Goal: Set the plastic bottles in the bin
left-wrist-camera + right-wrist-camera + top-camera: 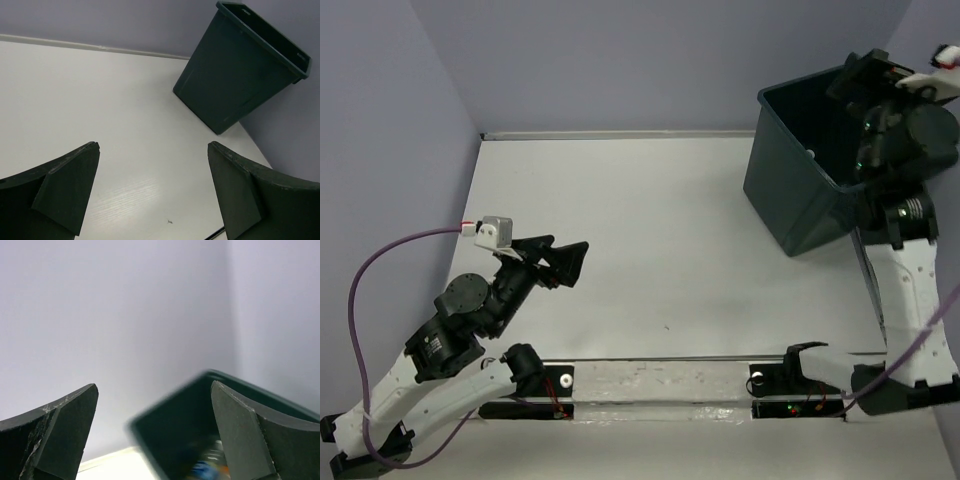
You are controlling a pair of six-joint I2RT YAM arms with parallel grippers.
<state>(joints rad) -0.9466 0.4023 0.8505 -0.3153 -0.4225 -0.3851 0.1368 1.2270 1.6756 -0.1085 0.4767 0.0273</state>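
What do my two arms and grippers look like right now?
The left arm and right arm have white links with black joints. A purple cable trails from each. The left gripper and right gripper have broad, dark wedge-shaped fingers; the right's show pale scuffs.

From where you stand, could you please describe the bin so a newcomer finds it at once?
Take the white table and go to its far right corner. There stands the bin, a dark green rectangular tub with a rimmed open top. It is the only container in view.
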